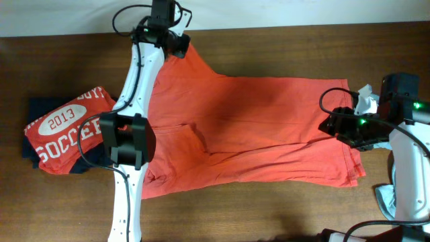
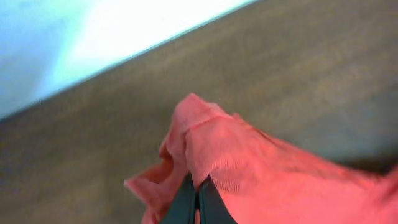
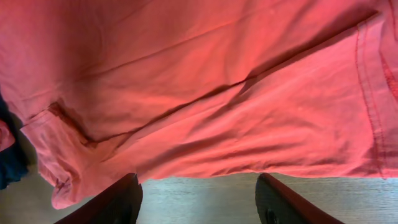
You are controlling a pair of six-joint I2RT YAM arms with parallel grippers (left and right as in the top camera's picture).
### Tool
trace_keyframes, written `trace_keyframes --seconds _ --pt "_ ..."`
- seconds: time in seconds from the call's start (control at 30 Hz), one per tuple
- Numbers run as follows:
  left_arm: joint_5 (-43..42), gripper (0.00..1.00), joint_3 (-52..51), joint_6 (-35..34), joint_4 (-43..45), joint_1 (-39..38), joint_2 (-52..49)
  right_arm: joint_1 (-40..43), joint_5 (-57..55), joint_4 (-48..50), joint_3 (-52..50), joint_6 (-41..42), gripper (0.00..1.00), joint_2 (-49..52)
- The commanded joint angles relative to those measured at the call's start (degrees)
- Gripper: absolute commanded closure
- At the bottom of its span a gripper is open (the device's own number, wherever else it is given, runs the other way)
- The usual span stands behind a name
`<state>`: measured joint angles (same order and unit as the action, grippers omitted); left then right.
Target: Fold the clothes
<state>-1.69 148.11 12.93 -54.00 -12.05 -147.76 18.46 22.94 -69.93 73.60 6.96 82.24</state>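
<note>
An orange-red shirt (image 1: 255, 128) lies spread across the wooden table. My left gripper (image 1: 180, 46) is at the shirt's far left corner and is shut on a pinch of its cloth (image 2: 211, 155), lifting it a little off the wood. My right gripper (image 1: 346, 124) hovers at the shirt's right edge; in the right wrist view its fingers (image 3: 198, 194) are partly open and empty above bare wood, just off the shirt's hem (image 3: 236, 168).
A folded red and navy "2013 SOCCER" shirt (image 1: 60, 131) lies at the table's left. A white crumpled thing (image 1: 366, 99) sits by the right arm. The table's far edge meets a pale wall (image 2: 93, 37) just behind the left gripper.
</note>
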Motion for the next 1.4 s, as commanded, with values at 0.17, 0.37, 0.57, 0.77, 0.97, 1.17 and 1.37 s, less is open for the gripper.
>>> trace_keyframes --seconds 0.17,0.37,0.57,0.77,0.97,1.17,1.37 --pt "-0.48 0.98 2.82 2.43 -14.29 -2.34 -0.72 0.26 -3.98 2.58 0.96 -0.76 0.36 -0.76" --pt "0.24 0.99 3.45 3.48 -23.19 -4.35 -0.72 0.37 -4.31 8.85 0.98 1.16 0.41 1.66" --pt "1.97 1.00 4.33 3.48 -28.39 -4.94 -0.70 0.37 -4.33 14.05 1.57 2.97 0.41 8.20" --pt "2.99 1.00 5.29 3.48 -29.70 -4.94 -0.28 1.38 -4.35 16.00 12.00 0.59 0.37 21.07" --pt "2.99 0.99 6.54 3.45 -30.99 -4.94 -0.28 4.24 -4.33 15.56 27.67 -4.76 0.26 32.52" --pt "2.99 0.99 6.67 3.43 -31.69 -4.94 -0.24 6.60 -4.48 15.54 38.18 -10.71 0.25 42.80" --pt "2.97 1.00 6.67 3.19 -32.22 -4.94 -0.17 7.89 -5.57 18.05 42.47 -14.27 0.25 50.60"
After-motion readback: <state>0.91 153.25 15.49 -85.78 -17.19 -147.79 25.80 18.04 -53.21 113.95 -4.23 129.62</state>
